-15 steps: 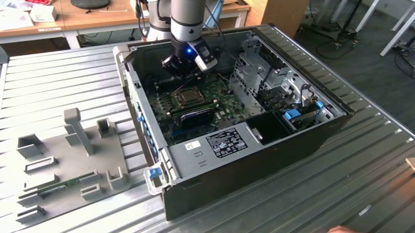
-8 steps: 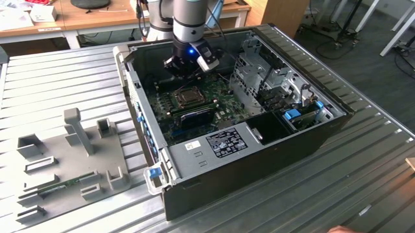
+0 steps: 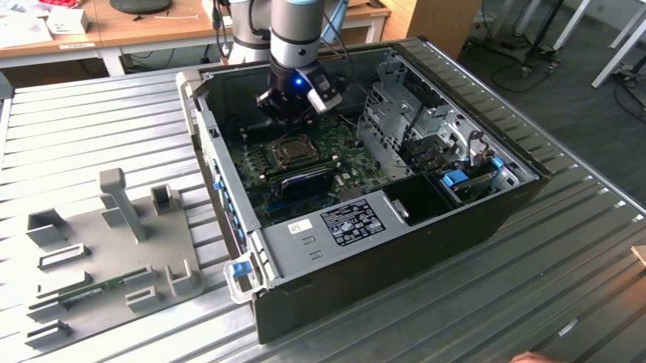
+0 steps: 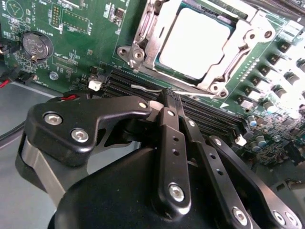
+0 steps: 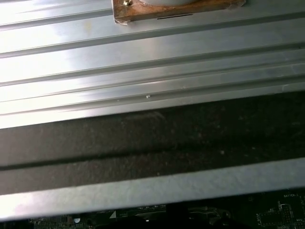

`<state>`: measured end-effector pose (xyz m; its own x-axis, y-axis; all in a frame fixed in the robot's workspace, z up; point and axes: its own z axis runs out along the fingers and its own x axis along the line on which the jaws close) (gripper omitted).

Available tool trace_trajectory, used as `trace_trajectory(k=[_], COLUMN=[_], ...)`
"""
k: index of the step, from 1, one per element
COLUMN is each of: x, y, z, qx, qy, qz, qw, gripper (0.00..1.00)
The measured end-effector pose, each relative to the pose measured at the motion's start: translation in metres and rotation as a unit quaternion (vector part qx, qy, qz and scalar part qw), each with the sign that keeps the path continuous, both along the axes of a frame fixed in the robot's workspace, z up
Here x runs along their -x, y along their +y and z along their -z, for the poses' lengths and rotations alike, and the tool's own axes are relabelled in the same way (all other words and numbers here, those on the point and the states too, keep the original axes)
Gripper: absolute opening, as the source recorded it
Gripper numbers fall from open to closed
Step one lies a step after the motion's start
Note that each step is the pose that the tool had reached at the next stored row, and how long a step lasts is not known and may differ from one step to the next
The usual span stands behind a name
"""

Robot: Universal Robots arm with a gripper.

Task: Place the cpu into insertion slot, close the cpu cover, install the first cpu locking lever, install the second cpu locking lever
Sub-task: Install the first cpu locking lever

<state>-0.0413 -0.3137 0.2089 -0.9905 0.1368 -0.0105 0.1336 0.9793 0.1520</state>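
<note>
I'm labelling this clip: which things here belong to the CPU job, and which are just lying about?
Job: cpu, framed by the cpu cover; tool close beside them.
Lying about: grey fixture tray; memory stick on it; coin battery.

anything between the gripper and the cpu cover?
Nothing visible blocks it. In the second wrist view the gripper is over the memory slots, just beside the cover, which lies flat around the cpu. Only a thin silver rod lies along the cover's near edge.
</note>
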Motion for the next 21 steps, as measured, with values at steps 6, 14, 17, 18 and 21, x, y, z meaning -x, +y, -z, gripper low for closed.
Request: trace_trajectory(k=[6,14,17,18,21], x=[-0.0002,-0.0002,-0.0003,-0.0004,-0.0007], y=[0.0000,0.0004,0.0004,0.0004,0.0004], z=[0.0013,0.0015,0.0019,0.0022,0.0033], qx=[0.0001,0.0000,0.0001,0.0000,0.0000], qy=[0.0001,0.0000,0.0001,0.0000,0.0000], qz=[0.000,0.000,0.002,0.004,0.008], qw=[1.00000,1.00000,1.00000,0.99999,0.99997], gripper=[0.10,0.10,0.10,0.10,0.10])
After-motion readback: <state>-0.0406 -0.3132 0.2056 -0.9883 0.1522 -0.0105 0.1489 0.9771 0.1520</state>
